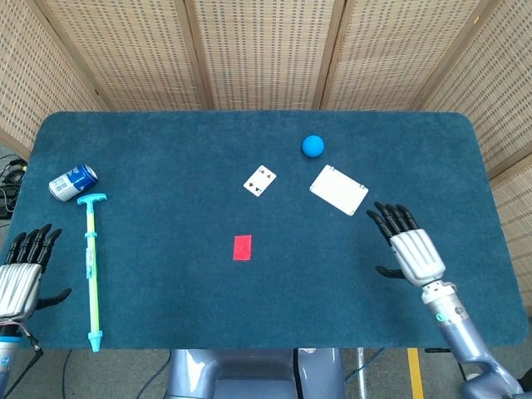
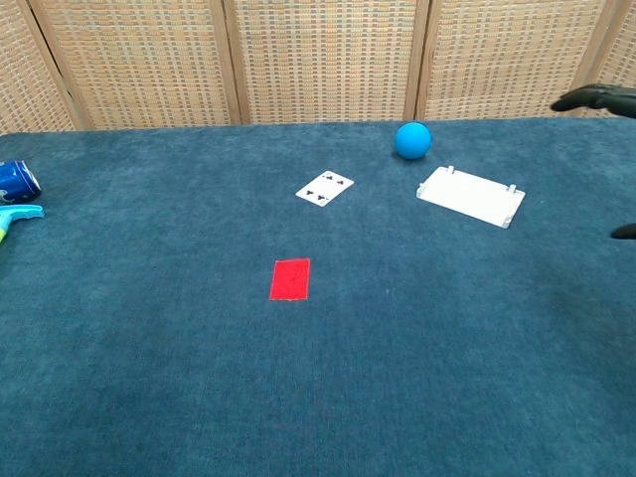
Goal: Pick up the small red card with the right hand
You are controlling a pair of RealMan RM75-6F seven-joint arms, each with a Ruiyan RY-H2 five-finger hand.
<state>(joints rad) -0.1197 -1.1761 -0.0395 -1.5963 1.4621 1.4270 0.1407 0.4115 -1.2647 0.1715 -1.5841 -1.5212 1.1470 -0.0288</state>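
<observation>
The small red card (image 1: 242, 247) lies flat on the blue table (image 1: 166, 166), a little left of centre; the chest view shows the red card (image 2: 290, 279) too. My right hand (image 1: 409, 246) hovers open over the table's right part, well to the right of the card, fingers spread and holding nothing. Only its dark fingertips (image 2: 596, 97) enter the chest view at the right edge. My left hand (image 1: 21, 274) stays open at the table's left front corner, empty.
A playing card (image 1: 260, 180), a blue ball (image 1: 312, 146) and a white flat plate (image 1: 338, 189) lie beyond the red card. A blue can (image 1: 72, 182) and a long cyan and green pump (image 1: 92, 270) lie at the left.
</observation>
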